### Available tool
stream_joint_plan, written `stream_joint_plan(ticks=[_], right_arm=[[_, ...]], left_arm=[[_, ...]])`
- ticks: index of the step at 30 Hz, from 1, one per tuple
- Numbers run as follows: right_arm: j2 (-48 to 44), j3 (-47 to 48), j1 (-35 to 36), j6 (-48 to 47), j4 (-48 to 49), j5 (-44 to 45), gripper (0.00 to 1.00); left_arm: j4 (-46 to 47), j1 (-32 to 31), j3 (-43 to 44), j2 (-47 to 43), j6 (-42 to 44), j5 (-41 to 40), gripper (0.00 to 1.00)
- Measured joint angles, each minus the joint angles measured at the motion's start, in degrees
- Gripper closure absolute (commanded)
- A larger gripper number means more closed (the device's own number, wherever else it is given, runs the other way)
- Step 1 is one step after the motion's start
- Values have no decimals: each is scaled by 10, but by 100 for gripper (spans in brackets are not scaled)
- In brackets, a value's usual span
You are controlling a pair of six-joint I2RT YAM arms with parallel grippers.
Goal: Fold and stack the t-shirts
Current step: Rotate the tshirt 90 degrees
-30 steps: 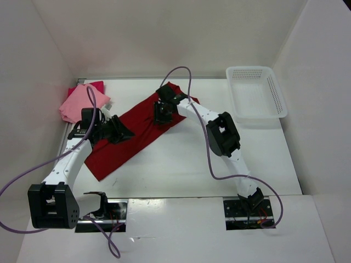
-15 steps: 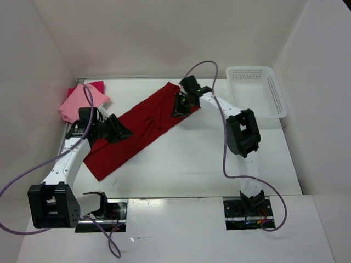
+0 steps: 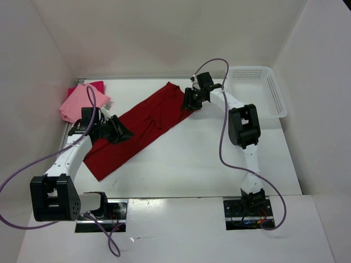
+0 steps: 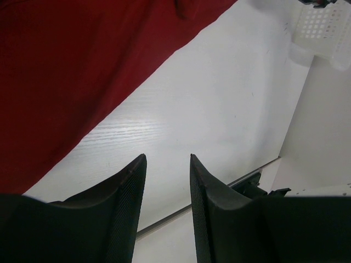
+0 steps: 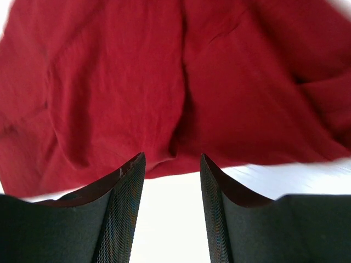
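The dark red t-shirt [image 3: 145, 123] lies spread in a long diagonal strip across the middle of the table. It also shows in the left wrist view [image 4: 66, 66] and the right wrist view [image 5: 164, 82]. The light pink t-shirt [image 3: 81, 103] lies folded at the far left on top of the magenta-pink t-shirt [image 3: 96, 86]. My left gripper [image 3: 122, 134] is open and empty over the red shirt's lower left part [image 4: 167, 159]. My right gripper [image 3: 188, 105] is open and empty at the shirt's upper right edge [image 5: 171, 159].
A white perforated basket [image 3: 274, 96] stands at the far right, and its corner shows in the left wrist view [image 4: 329, 27]. White walls close the table on the left, back and right. Purple cables loop over both arms.
My right gripper has moved right and away, from the middle of the red shirt to its upper right edge. The shirt now lies flatter there. The left arm has hardly moved.
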Motion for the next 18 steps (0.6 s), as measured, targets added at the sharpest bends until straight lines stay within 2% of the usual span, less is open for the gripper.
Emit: stream_joint_plan(ticks=[9, 18], right_arm=[[29, 14, 6, -40, -1, -85, 47], [59, 56, 12, -53, 0, -99, 47]], left_arm=[[0, 0, 0, 11, 0, 0, 55], [0, 0, 0, 11, 0, 0, 55]])
